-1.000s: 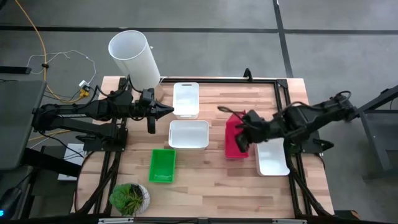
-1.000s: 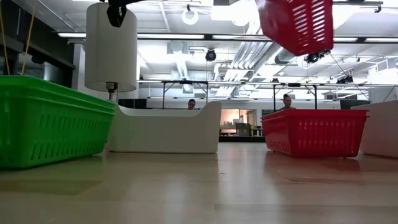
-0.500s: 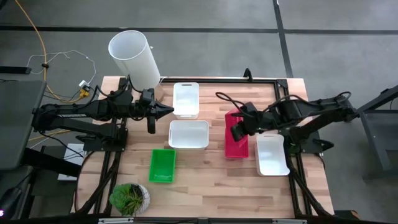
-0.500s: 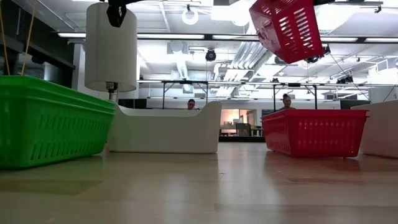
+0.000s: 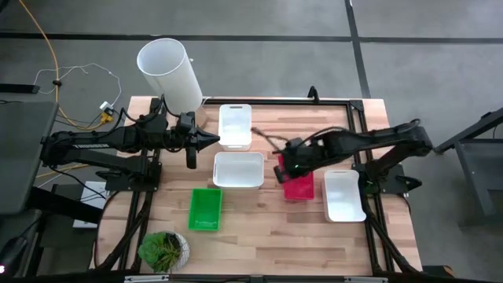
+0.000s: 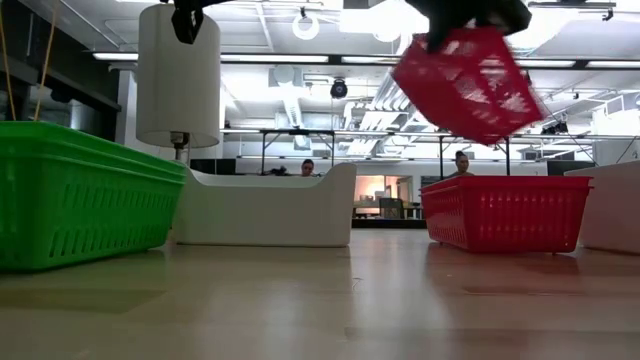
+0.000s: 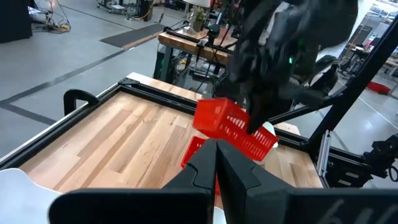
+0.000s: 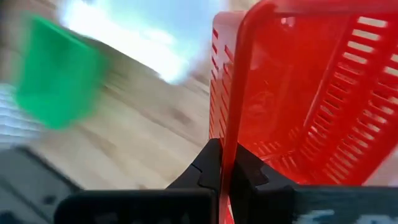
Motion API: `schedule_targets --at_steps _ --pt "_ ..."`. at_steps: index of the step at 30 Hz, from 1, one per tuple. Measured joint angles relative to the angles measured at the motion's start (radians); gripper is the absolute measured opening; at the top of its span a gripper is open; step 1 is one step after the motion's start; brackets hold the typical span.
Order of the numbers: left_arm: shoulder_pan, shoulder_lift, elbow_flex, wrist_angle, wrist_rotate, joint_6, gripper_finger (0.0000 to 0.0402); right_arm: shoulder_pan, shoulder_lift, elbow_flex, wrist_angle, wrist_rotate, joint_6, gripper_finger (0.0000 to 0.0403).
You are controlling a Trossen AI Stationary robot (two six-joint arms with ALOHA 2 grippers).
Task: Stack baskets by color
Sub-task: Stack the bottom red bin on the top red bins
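My right gripper (image 5: 288, 159) is shut on a red basket (image 6: 470, 85) that hangs tilted in the air, over a second red basket (image 5: 302, 187) standing on the table. The left wrist view shows the held basket (image 7: 233, 127) under the dark right arm. Two white baskets (image 5: 235, 126) (image 5: 238, 170) rest mid-table, a third white basket (image 5: 344, 195) at the right, a green basket (image 5: 205, 209) near the front. My left gripper (image 5: 212, 140) waits shut above the table's left side, touching nothing. My right gripper pinches the rim of one wall (image 8: 231, 124) of the red basket between its two fingers, one finger on each side of the wall. The fingers come from above, slanting down. The basket hangs tilted below them, lifted clear above the other red basket.
A tall white cylinder lamp (image 5: 169, 72) stands at the far left corner and a small potted plant (image 5: 163, 250) at the near left corner. A black frame (image 5: 357, 118) runs along the table's far and right edges. Bare wood (image 5: 267, 228) lies along the near side.
My right gripper has moved toward the table's left edge and down, rolling as it went. The red basket has come lower with it and tipped to a different slant, staying clear of the table. The left arm has kept still.
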Motion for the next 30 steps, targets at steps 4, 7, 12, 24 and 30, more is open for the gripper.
schedule_targets --at_steps 4,7,12,24,30 --pt "0.0 0.0 0.0 0.0 0.0 0.005 0.0 0.023 0.052 0.008 -0.186 -0.033 0.056 0.0" --pt "0.0 0.0 0.0 0.0 0.0 0.008 0.0 0.031 0.074 0.008 -0.212 -0.033 0.111 0.0" --pt "0.0 0.0 0.0 0.0 0.0 0.023 0.0 0.036 0.08 0.009 -0.104 0.003 0.187 0.0" --pt "0.0 0.0 0.0 -0.001 0.007 0.052 0.0 0.036 0.153 0.009 -0.071 -0.003 0.306 0.0" --pt "0.0 0.0 0.0 -0.017 0.007 0.052 0.0 0.035 0.192 0.009 -0.125 -0.023 0.361 0.0"
